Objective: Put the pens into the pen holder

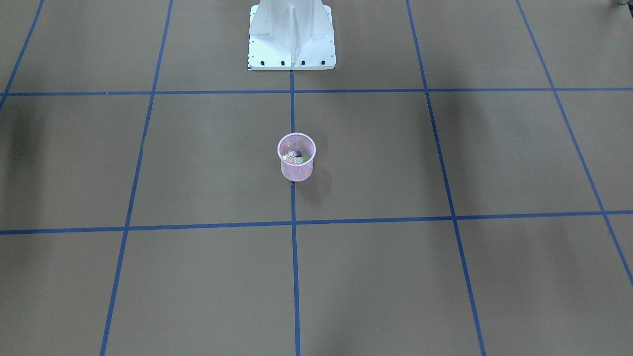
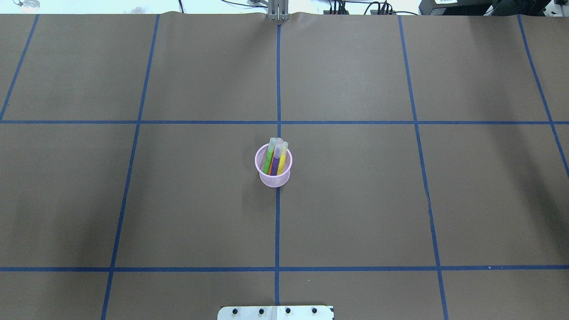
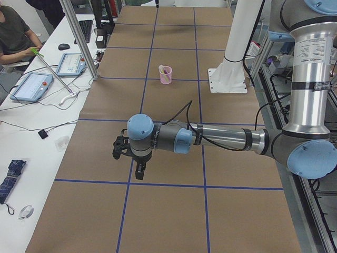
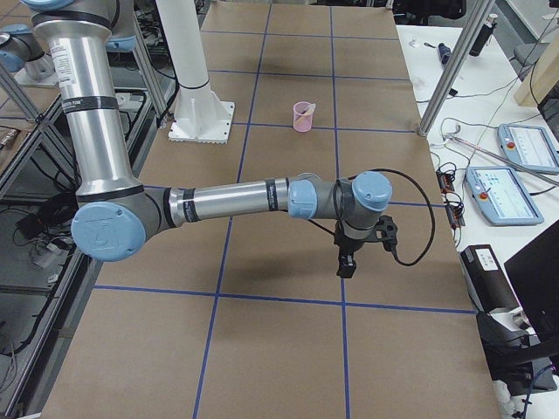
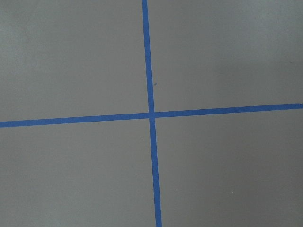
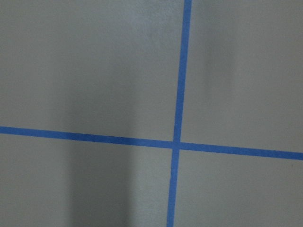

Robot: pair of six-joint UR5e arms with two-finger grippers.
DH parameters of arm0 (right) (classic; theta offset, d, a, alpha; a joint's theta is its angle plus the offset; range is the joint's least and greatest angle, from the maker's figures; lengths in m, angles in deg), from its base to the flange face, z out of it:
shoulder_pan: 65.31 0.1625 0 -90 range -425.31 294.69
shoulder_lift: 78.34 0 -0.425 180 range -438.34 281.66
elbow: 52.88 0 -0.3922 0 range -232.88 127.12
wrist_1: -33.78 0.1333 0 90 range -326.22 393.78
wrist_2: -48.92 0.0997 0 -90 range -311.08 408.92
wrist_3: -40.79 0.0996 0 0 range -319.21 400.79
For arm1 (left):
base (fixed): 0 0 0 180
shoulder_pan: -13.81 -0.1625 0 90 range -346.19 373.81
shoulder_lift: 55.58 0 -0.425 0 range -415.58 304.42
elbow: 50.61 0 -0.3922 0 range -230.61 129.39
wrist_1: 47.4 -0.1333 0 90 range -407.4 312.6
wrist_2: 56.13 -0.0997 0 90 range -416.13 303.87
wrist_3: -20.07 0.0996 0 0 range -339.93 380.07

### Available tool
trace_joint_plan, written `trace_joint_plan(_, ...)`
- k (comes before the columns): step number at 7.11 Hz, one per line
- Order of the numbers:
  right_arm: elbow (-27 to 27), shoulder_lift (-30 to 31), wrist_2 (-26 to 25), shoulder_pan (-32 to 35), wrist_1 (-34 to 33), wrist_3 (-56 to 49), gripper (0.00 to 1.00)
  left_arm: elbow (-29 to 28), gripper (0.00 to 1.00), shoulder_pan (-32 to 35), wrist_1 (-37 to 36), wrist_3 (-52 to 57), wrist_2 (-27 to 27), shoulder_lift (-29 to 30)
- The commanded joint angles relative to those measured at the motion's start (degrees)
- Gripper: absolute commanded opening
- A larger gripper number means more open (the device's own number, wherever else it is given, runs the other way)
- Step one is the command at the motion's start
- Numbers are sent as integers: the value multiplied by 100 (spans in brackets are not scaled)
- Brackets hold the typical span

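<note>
Where the brown-papered table (image 2: 400,200) fills every view, blue tape (image 2: 277,231) splits it into a grid of big squares. The left arm (image 3: 226,139) is the near one in the left side view. Its upper arm is upright at the robot's side, elbow bent approx. square, forearm stretched level out over the table, w/ the wrist turned so the tool hangs straight down. The right arm (image 4: 236,199) mirrors that pose in the right side view: forearm level, wrist bent down. The white pedestal (image 1: 292,37) stands on the table at the robot's side, on the centre tape line.

The left gripper (image 3: 139,175) points down above the paper near a tape line, well apart from the pen holder (image 2: 274,179). The right gripper (image 4: 346,269) hangs the same way at the table's other end. Both show only in the side views, so I cannot tell whether the fingers are spread or closed. Each wrist cam looks flat down on a tape crossing.

The pen holder stands upright at table ctr, on the centre tape line, out in front of the pedestal. All four pens (image 2: 275,155) sit inside it, side by side and touching: green pen, orange pen, purple pen (image 2: 275,164), yellow pen (image 2: 282,159). Their long axes run near vertical, w/ pale cap ends up and proud of the rim. The tops tilt toward the side away from the robot.
</note>
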Motion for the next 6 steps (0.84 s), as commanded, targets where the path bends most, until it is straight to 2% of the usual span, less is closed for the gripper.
trace_joint_plan(1,370,324,-149,80,-139,0,100,20,100,2,-185,26,-196,-4)
trace_joint_plan(4,413,420,-413,81,-104,-9,100,37,100,-6,-168,0,-100,-39)
trace_joint_plan(6,527,676,-492,63,-42,-35,100,108,100,-6,-106,35,119,-390)
